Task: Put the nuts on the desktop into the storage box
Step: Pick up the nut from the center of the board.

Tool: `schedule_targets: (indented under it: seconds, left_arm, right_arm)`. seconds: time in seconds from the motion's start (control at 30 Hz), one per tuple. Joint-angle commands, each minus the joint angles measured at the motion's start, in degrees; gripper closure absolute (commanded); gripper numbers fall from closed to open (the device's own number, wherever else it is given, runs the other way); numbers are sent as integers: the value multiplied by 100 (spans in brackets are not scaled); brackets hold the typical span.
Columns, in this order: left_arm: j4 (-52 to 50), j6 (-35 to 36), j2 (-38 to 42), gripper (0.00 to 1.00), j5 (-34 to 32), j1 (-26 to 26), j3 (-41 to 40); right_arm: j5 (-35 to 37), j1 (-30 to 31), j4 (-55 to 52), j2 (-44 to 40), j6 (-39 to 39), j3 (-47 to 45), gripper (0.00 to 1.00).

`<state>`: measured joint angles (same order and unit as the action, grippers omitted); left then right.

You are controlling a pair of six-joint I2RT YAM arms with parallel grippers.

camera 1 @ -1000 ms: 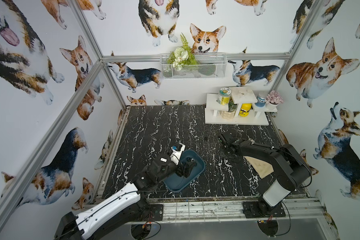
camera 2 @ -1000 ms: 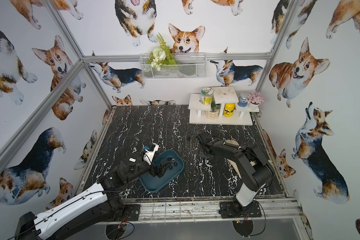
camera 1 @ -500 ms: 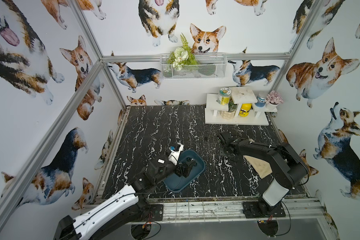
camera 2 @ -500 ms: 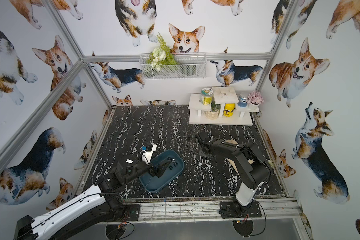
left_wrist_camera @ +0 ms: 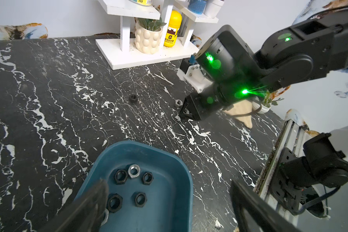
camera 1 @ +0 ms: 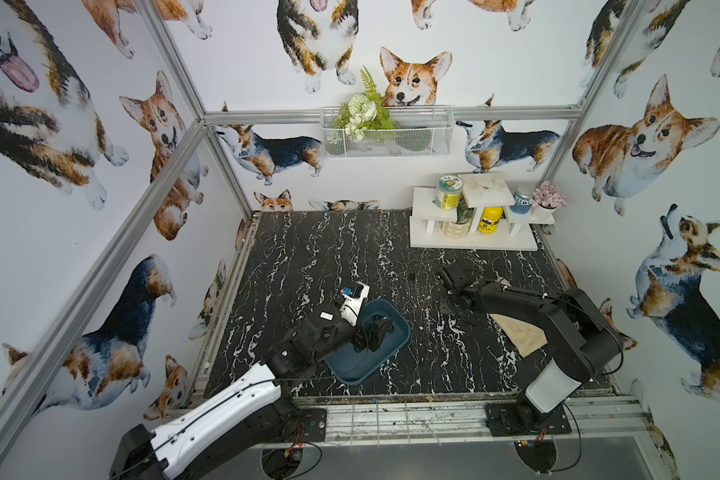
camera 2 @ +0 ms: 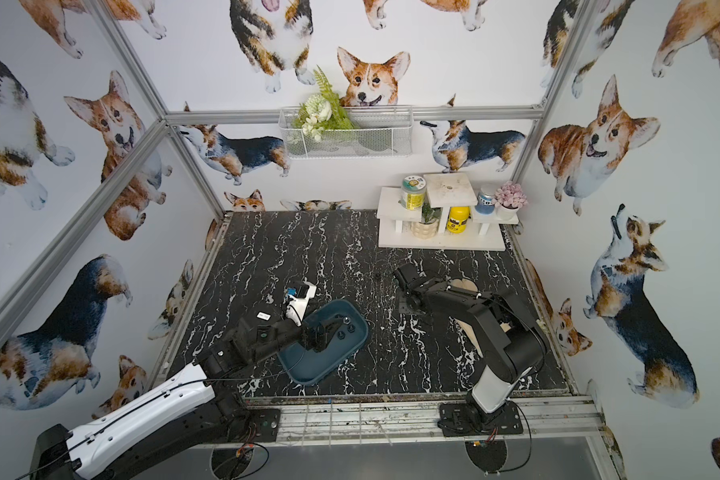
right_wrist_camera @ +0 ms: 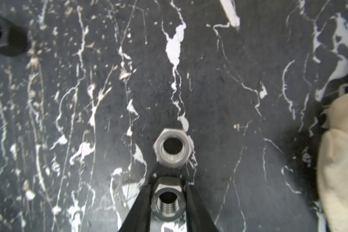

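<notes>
The teal storage box (camera 1: 352, 368) (left_wrist_camera: 169, 200) lies on the black desktop (camera 1: 308, 257) near its front edge. Several nuts lie in it, black ones (left_wrist_camera: 121, 176) and a silver one (left_wrist_camera: 134, 170). My left gripper (camera 1: 375, 332) (left_wrist_camera: 169, 190) hangs open over the box, holding nothing. My right gripper (right_wrist_camera: 167, 188) (left_wrist_camera: 186, 111) points down at the desktop right of centre, shut on a silver nut (right_wrist_camera: 167, 202). A second silver nut (right_wrist_camera: 172, 147) lies just ahead of it. A black nut (right_wrist_camera: 0, 36) (camera 1: 411, 275) lies further left.
A white stepped shelf (camera 1: 470, 224) with jars and small plants stands at the back right. A beige glove (camera 1: 520, 332) lies under my right arm. A white wire basket (camera 1: 385, 133) hangs on the back wall.
My right gripper's jaws have closed onto the silver nut. My left gripper has stayed open over the box, its arm shifting only slightly.
</notes>
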<state>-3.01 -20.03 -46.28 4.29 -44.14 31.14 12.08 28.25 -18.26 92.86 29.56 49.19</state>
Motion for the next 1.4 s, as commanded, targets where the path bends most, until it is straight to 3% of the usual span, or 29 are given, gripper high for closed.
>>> schedule_targets:
  seconds: [0.0, 0.17, 0.27, 0.43, 0.6, 1.0, 1.37]
  left_arm:
    - [-111, -305, -213, 0, 422, 116, 266]
    - [-67, -864, -506, 0, 1437, 555, 476]
    - [345, -1323, -716, 0, 2550, 1018, 411]
    - [489, -1811, -1160, 0, 3641, 1451, 551]
    - [782, -2080, -1225, 0, 4045, 1487, 525]
    - [3476, -3782, -1628, 6, 5694, 1410, 54]
    - [3643, -3325, -1820, 9, 5985, 500, 431]
  right_arm:
    - [-192, 119, 184, -370, -393, -185, 76]
    - [122, 599, 466, -1004, -887, -403, 76]
    - [188, 963, 811, -1443, -1336, -591, 75]
    - [-376, 1404, 1515, -2359, -2019, -933, 75]
    - [-1326, 1501, 2184, -3233, -2441, -1305, 76]
    - [-3048, 1559, 3984, -4822, -3439, -2318, 75]
    - [-4361, 1575, 5045, -5281, -3720, -2800, 76]
